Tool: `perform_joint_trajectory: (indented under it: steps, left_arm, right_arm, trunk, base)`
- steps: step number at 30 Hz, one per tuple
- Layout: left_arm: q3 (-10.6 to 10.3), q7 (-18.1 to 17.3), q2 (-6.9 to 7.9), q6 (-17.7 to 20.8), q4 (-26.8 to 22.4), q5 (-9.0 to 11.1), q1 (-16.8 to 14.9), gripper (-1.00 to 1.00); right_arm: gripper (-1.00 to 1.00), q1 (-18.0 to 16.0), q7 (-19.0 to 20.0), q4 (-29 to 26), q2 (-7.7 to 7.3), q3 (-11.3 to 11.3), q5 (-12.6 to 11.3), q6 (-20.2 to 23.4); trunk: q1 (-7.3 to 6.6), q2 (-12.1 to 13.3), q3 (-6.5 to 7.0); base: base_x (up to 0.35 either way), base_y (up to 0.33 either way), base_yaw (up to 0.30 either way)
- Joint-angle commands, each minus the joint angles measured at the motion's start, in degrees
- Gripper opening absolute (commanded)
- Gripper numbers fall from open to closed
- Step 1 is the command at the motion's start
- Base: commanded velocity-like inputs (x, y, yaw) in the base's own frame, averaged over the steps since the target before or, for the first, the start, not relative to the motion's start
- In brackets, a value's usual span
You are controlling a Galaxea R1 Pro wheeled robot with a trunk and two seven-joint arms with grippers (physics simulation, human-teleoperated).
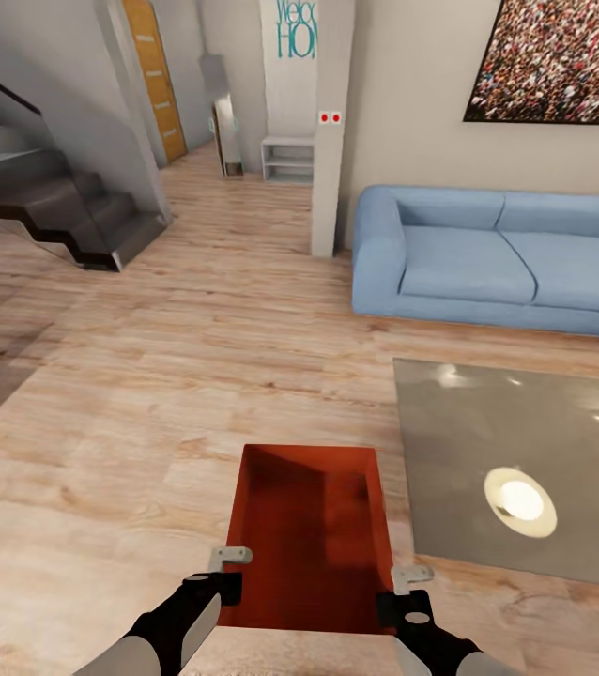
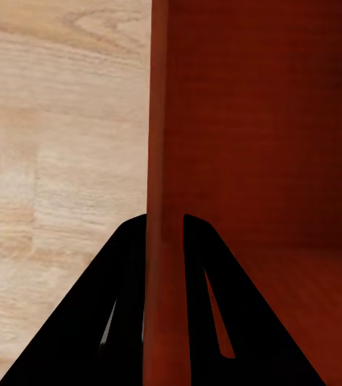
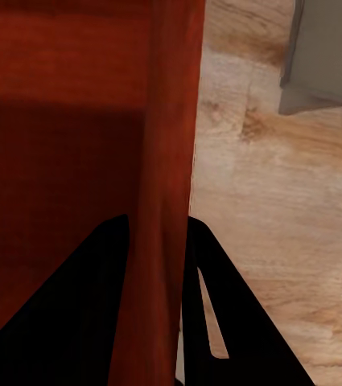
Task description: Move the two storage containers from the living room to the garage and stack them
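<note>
Matt smooth-walled container [image 1: 311, 526], wood-plank floor [image 1: 149, 394]

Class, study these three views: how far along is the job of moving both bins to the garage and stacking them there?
Done: one bin is gripped, the left gripper and right gripper each pinching a side wall. In hand: carrying it over the wood floor, the sofa and glass table nearby. Left: reaching the garage, setting it down, bringing the second bin, stacking.
</note>
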Motion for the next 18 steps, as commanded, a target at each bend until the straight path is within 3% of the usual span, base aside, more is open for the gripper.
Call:
perform_joint_trajectory:
  steps: [1,18]
  left_arm:
    - [-1.65,-0.26,0.11,-0.46,-0.30,0.89,-0.05,-1.00]
    - [-1.68,-0.26,0.11,-0.45,-0.30,0.89,-0.05,-1.00]
  right_arm:
    - [-1.00,0.01,-0.20,0.41,-0.23,0.11,-1.76,0.77]
    - [-1.00,-0.02,-0.22,0.41,-0.23,0.11,-1.76,0.77]
  trunk:
    - [0.03,-0.10,-0.11]
    - [0.03,-0.10,-0.44]
  base:
    - [0.000,0.000,0.270]
    - [0.000,0.000,0.270]
